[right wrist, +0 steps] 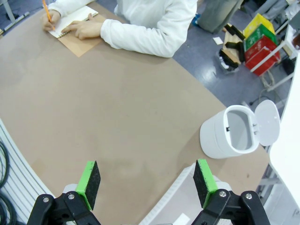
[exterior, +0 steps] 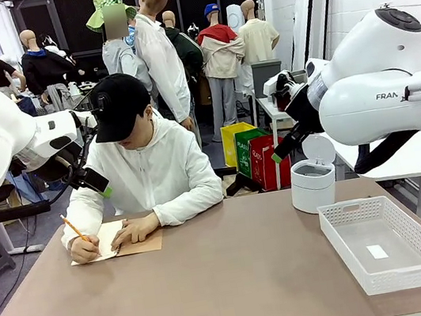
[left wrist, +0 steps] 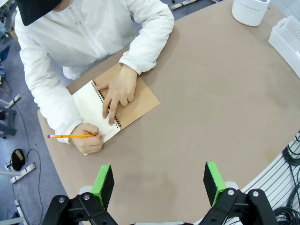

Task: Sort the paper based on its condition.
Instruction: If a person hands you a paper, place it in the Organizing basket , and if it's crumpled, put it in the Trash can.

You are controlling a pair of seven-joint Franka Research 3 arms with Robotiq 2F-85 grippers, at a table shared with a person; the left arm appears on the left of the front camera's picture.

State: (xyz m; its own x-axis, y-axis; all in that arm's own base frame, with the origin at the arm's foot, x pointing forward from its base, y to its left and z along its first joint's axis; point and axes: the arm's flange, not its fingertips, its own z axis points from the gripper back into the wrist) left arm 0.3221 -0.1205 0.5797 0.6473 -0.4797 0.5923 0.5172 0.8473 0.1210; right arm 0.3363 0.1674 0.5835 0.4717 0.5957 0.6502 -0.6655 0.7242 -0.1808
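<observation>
**A:** Where's the paper?

**B:** The paper I can make out is a cream page [left wrist: 89, 105] of an open spiral-bound notebook with a brown kraft cover [left wrist: 138, 101]. It lies flat on the rounded grey-brown worktop [exterior: 215, 285], at the far left edge in the front view, right in front of the person in the white hooded top and black cap [exterior: 148, 168].

**A:** Is anyone touching it?

**B:** Yes. One of the person's hands [left wrist: 89, 143] holds a yellow pencil [left wrist: 70, 136] with its tip on the page. The other hand [left wrist: 119, 91] is pressed flat across the wire coil, fingers on the page and palm on the cover.

**A:** And the left gripper?

**B:** The left gripper [left wrist: 158, 180] hangs above the worktop on the robot's side of the notebook, well apart from it. Its jaws stand wide apart, with bare worktop showing between the green pads.

**A:** The right one?

**B:** The right gripper [right wrist: 146, 180] is up over the right part of the worktop. Its jaws are apart too, clamped on nothing.

**A:** What else is on that side?

**B:** A small round white plastic bin [right wrist: 229, 133] stands near the far right edge with its flip lid raised. A white perforated plastic basket [exterior: 410, 277] sits nearer the robot, with a small white rectangle [exterior: 378, 252] on its floor.
</observation>
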